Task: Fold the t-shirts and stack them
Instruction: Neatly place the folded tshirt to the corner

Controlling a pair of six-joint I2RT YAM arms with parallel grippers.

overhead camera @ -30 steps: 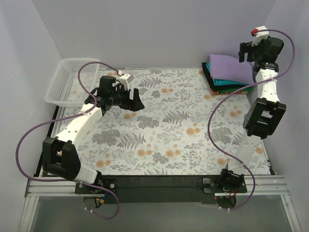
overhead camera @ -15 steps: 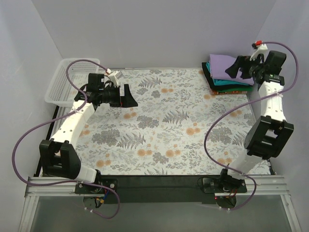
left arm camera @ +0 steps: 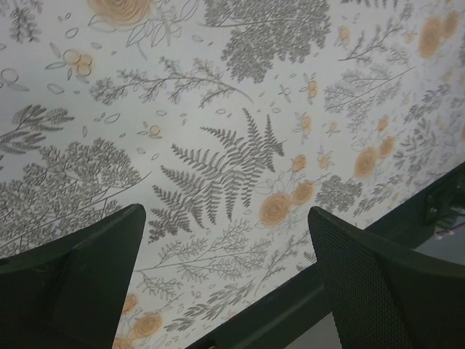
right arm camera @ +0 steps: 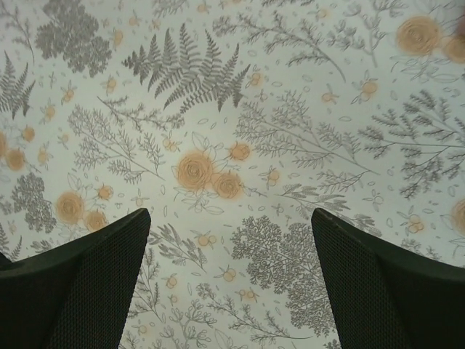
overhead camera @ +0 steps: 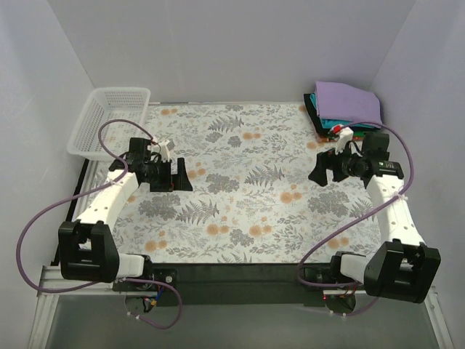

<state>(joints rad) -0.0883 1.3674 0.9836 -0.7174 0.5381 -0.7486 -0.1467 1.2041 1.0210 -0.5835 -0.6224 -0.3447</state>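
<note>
The t-shirts (overhead camera: 346, 102) lie folded in a stack at the table's far right corner, a lavender-purple one on top, with teal and dark edges showing below it. My right gripper (overhead camera: 320, 170) hangs open over the floral cloth, in front of and below that stack, holding nothing. My left gripper (overhead camera: 182, 175) is open too, low over the cloth on the left side. Both wrist views show only patterned cloth between the dark fingers (left arm camera: 73, 276) (right arm camera: 80, 283); in neither does a shirt appear.
A white mesh basket (overhead camera: 109, 120) stands at the far left corner. The floral table cloth (overhead camera: 247, 196) covers the table. The black front rail (left arm camera: 290, 305) shows near the left gripper. Purple cables loop beside both arms.
My right gripper has left the stack and dropped back and left over the cloth. The left gripper has drawn back toward the near left and lowered. Both have opened a little wider.
</note>
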